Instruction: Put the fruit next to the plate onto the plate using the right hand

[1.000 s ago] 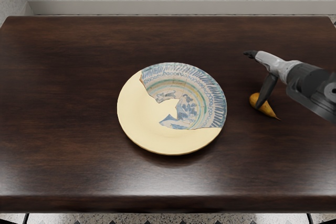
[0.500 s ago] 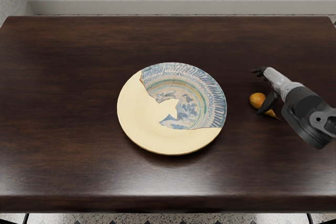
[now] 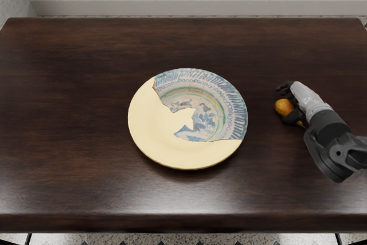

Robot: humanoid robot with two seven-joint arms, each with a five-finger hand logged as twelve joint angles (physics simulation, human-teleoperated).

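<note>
Cream plate (image 3: 153,131) with blue patterned section, orange fruit (image 3: 282,107), dark brown table (image 3: 69,84).

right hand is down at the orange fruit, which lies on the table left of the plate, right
No: the head view shows the fruit lying on the table right of the plate, not left. The right hand is down at it.

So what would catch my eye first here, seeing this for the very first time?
Most likely the big round plate in the middle of the dark wooden table, part plain cream, part painted with blue patterns. Next, the robot's right hand reaching in from the right edge, up against a small orange fruit that lies on the table just right of the plate.
</note>
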